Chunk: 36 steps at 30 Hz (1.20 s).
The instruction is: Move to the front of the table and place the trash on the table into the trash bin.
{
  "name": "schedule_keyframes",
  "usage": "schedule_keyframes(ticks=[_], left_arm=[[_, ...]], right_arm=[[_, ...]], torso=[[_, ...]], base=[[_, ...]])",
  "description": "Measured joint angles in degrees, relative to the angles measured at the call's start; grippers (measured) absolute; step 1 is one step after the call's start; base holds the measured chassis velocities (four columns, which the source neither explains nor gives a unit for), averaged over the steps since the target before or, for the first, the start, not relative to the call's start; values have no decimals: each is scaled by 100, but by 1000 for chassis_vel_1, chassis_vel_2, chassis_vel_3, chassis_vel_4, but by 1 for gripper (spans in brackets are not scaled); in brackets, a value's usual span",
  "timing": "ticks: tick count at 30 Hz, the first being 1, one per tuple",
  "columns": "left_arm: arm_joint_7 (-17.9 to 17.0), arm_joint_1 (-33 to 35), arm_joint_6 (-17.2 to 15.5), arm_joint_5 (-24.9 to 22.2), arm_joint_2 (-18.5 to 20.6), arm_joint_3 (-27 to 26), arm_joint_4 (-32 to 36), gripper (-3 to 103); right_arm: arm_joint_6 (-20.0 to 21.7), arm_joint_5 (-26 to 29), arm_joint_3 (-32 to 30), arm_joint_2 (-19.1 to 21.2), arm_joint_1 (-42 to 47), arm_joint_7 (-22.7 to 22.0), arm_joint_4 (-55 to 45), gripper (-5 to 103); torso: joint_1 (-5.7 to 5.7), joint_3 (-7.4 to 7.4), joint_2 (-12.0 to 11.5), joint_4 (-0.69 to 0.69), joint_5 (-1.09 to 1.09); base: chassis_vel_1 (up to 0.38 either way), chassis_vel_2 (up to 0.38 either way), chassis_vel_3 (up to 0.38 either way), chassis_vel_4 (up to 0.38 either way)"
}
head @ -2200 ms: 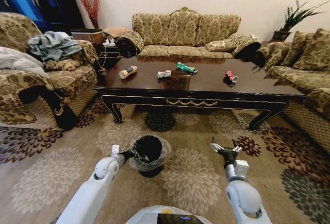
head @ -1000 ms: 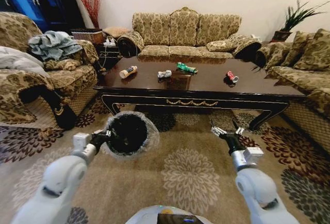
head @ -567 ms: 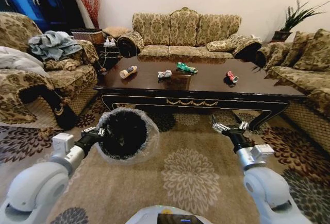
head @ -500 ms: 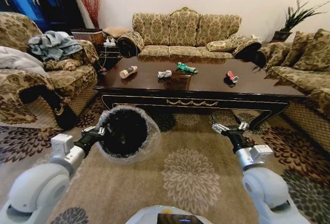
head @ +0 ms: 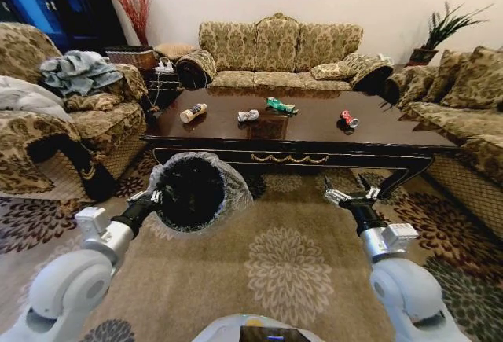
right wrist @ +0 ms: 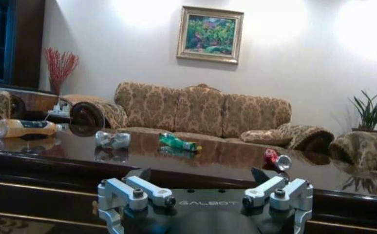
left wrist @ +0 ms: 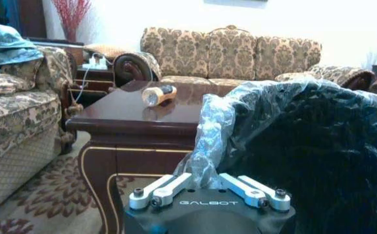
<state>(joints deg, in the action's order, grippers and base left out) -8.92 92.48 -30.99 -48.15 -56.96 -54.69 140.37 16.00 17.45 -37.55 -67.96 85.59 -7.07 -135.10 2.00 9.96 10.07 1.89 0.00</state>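
The dark glossy table (head: pixel 314 134) stands ahead of me. On it lie a tan-and-white bottle (head: pixel 193 112), a crumpled grey-white wrapper (head: pixel 248 115), a crushed green bottle (head: pixel 280 106) and a crushed red can (head: pixel 346 119). My left gripper (head: pixel 149 198) is shut on the bag-lined rim of the black trash bin (head: pixel 192 193), held off the carpet with its mouth tipped toward me. In the left wrist view the gripper (left wrist: pixel 208 181) pinches the crinkled plastic of the bin (left wrist: pixel 318 146). My right gripper (head: pixel 350 195) hovers open before the table's front edge, and in its wrist view (right wrist: pixel 205 187) it is empty.
A patterned sofa (head: pixel 275 51) stands behind the table, an armchair (head: pixel 55 122) with clothes on the left, and another sofa (head: pixel 464 98) on the right. A side table (head: pixel 161 79) sits at the far left corner. Floral carpet (head: pixel 291 271) lies between me and the table.
My left arm has lifted the bin off the carpet and holds it up, tilted. My right arm has risen and reached forward. The whole view has shifted slightly.
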Motion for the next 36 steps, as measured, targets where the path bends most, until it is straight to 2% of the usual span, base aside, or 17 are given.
schedule_keyframes(ticks=[21, 26, 28, 36], left_arm=[[114, -108, 31, 133, -180, -4, -150, 1], [320, -92, 154, 441, -427, 120, -217, 1], [459, -73, 295, 685, -596, 244, -245, 1], [526, -412, 387, 659, -765, 304, -476, 1]], right_arm=[[52, 27, -35, 53, -122, 56, 130, 100], [98, -8, -40, 59, -18, 32, 22, 100], [150, -41, -41, 95, 52, -33, -58, 100], [383, 90, -36, 212, 98, -197, -228, 100]], torso=[[121, 340, 463, 0, 0], [162, 430, 595, -1, 0], [185, 475, 663, 0, 0], [233, 578, 814, -1, 1]], base=[[0, 0, 0, 0], [0, 0, 0, 0], [0, 0, 0, 0], [0, 0, 0, 0]])
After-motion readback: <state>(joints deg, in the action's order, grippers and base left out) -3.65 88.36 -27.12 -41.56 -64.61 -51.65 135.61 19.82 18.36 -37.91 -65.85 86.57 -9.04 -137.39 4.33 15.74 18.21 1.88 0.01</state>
